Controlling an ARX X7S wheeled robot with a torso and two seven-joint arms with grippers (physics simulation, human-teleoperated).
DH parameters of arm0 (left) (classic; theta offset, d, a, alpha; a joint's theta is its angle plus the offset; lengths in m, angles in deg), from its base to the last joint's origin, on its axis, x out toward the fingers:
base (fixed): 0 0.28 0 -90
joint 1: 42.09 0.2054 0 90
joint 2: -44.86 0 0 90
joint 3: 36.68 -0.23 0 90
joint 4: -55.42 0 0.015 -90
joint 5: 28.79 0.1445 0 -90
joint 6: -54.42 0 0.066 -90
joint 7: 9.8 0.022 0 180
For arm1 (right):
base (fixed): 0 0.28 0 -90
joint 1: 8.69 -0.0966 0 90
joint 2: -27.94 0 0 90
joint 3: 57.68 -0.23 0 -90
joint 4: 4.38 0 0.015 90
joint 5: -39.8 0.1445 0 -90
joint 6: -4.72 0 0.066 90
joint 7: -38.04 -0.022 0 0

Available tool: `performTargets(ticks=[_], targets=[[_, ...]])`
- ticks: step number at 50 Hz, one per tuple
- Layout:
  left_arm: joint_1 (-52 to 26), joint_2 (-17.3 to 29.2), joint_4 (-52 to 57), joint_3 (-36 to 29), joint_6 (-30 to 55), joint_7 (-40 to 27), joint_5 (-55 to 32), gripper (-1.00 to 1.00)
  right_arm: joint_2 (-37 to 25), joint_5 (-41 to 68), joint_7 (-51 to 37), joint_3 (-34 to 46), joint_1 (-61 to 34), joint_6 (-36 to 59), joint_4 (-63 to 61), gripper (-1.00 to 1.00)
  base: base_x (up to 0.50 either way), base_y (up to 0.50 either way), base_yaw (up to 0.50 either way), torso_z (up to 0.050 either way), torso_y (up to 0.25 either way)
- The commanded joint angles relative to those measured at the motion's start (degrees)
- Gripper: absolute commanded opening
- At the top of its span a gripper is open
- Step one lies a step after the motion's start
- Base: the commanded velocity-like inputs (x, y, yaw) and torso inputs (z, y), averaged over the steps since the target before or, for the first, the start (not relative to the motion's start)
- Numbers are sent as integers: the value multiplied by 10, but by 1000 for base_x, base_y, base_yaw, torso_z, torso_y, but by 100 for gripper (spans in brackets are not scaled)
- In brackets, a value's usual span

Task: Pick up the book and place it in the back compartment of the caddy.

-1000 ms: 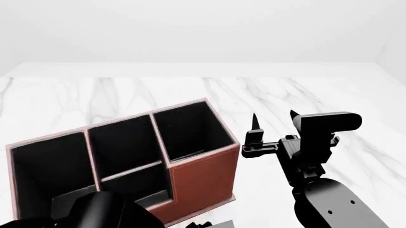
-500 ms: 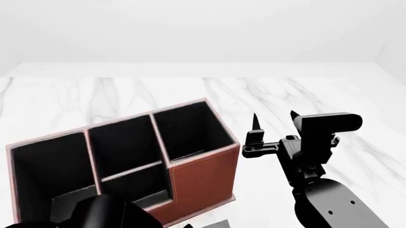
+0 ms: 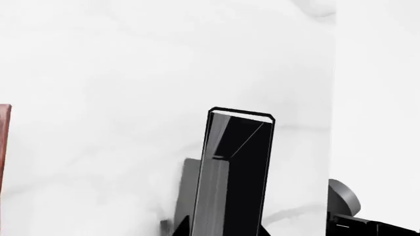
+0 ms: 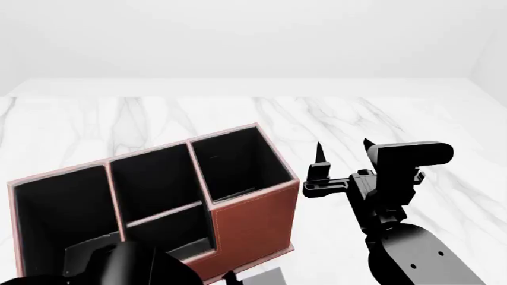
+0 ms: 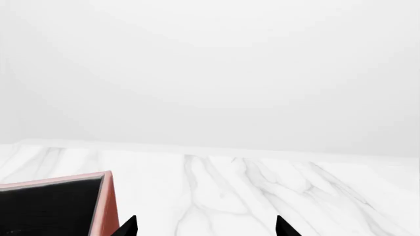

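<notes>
My left gripper (image 3: 223, 232) is shut on the book (image 3: 237, 162), a black slab with white edges that sticks out from between the fingers over the white marble. In the head view only a pale end of the book (image 4: 266, 276) shows at the bottom edge, in front of the caddy (image 4: 253, 222). The caddy is red-brown with black cells, and its taller cells lie on the far side. A thin strip of the caddy (image 3: 4, 142) shows in the left wrist view. My right gripper (image 4: 342, 153) hangs open and empty to the right of the caddy (image 5: 108, 206), its fingertips (image 5: 130, 227) spread wide.
The white marble table (image 4: 317, 119) runs back to a plain white wall. My left arm (image 4: 127, 267) covers the caddy's near-left corner in the head view. A dark robot part (image 3: 367, 221) shows at the left wrist view's edge.
The pale end of the book has come a little further into the head view at the bottom edge. The left arm has shifted slightly. The right arm has stayed still.
</notes>
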Motion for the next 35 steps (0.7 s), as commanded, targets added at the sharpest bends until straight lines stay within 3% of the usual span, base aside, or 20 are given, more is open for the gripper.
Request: performTargets(ticks=[1, 11, 25, 35], targets=[[-11, 9, 11, -11, 21, 15, -43, -100, -1, 1, -2, 1, 0, -2, 2, 100, 0, 0, 0, 0, 0], [-46, 25, 35, -4, 53, -6, -89, -100, -2, 4, -3, 2, -1, -3, 0, 100, 0, 0, 0, 0, 0], [-85, 49, 42, 1, 62, 5, -78, -100, -4, 7, -6, 3, -3, -1, -1, 100, 0, 0, 0, 0, 0], [-151, 96, 44, 44, 73, 0, -118, -100, -5, 10, -9, 3, -5, 1, -4, 100, 0, 0, 0, 0, 0]])
